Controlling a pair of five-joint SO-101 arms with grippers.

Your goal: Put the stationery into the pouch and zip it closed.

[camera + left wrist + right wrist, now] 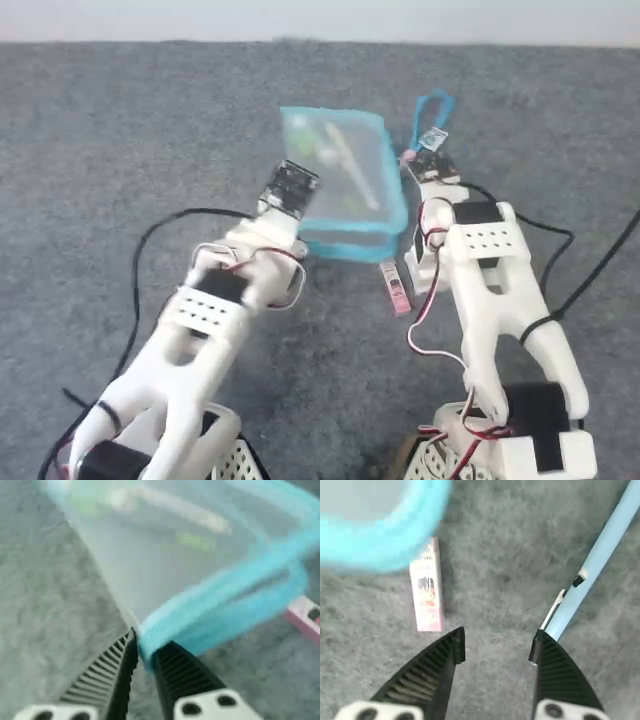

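High view is showing a gray, carpet-like surface (110, 130) running back to a strip of pale wall (320, 18). A see-through pouch (345, 180) with blue trim is sitting near the middle, and pale stationery is showing faintly through its side. A small pink box (396, 285) is lying on the surface just beside the pouch's near edge, between the two arms.

The left arm (200, 320) is stretching forward to the pouch's near corner, a black cable (140, 270) looping beside it. The left arm's fingers (125, 665) are pressing together on the blue trim at that corner.

The right arm (490, 280) is reaching forward along the pouch's other side. The right arm's fingers (445, 655) are standing wide apart over the surface, gripping nothing. A light blue pen (600, 555) is lying with its end just beside one fingertip; whether it is touching cannot be told.
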